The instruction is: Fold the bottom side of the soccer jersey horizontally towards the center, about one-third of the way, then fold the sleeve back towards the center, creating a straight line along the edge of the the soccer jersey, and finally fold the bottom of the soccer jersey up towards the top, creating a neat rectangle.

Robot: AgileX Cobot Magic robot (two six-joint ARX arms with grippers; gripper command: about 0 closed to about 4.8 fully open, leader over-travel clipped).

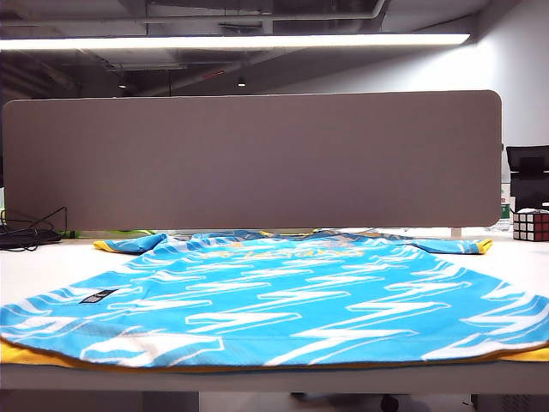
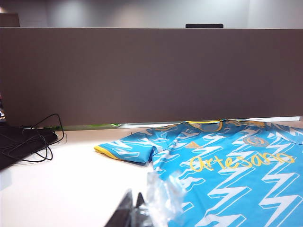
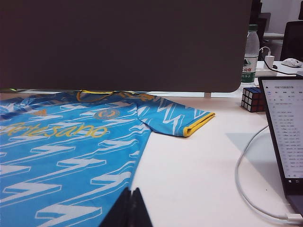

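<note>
The jersey [image 1: 283,300] lies flat and fully spread on the bench [image 2: 71,189], no fold made yet, so all three folds are left, while the left end effector [image 2: 132,210] and right end effector [image 3: 130,208] hang closed and empty near its sides.

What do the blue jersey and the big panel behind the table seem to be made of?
The soccer jersey looks like thin, smooth synthetic knit: a slight sheen, soft ripples at the hem. The divider panel seems covered in matte grey-brown fabric, felt-like, without glare.

Grey divider panel [image 1: 257,159], Rubik's cube [image 1: 530,225], water bottle [image 3: 250,53], laptop [image 3: 284,132], black cables [image 2: 33,142].
</note>
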